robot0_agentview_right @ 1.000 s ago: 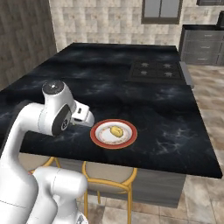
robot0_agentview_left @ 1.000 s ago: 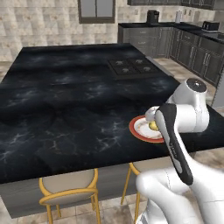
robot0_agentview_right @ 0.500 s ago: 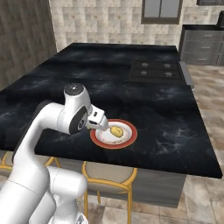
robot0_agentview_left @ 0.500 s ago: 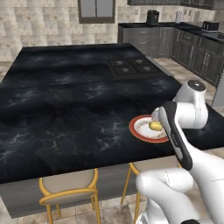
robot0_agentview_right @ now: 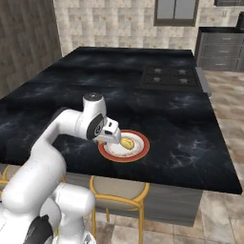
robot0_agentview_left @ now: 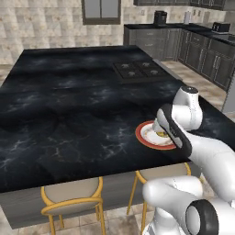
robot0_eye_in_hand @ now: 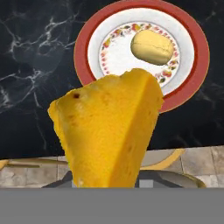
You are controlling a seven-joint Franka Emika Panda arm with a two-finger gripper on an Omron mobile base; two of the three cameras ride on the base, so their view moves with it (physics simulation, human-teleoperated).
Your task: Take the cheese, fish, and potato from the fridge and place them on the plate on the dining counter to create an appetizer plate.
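My gripper [robot0_agentview_right: 108, 137] is shut on the cheese [robot0_eye_in_hand: 109, 131], a yellow-orange wedge that hides the fingertips in the hand view. It hangs just over the near rim of the plate [robot0_eye_in_hand: 199, 48], red-rimmed with a white centre, which rests near the front edge of the black dining counter [robot0_agentview_left: 69, 105]. The potato [robot0_eye_in_hand: 152, 47] lies on the plate's white centre, beyond the cheese. From the right base view the plate [robot0_agentview_right: 128, 157] holds the potato [robot0_agentview_right: 127, 142] right beside the gripper. My arm partly covers the plate [robot0_agentview_left: 143, 137] in the left base view. The fish and the fridge are out of view.
A cooktop [robot0_agentview_left: 137, 69] is set into the far side of the counter. Yellow-framed stools [robot0_agentview_left: 71, 195] stand under the front edge, one [robot0_agentview_right: 116, 190] just below the plate. Dark cupboards [robot0_agentview_left: 202, 50] line the back right wall.
The arm has edged slightly closer over the plate, carrying the cheese. The potato and plate have not moved.
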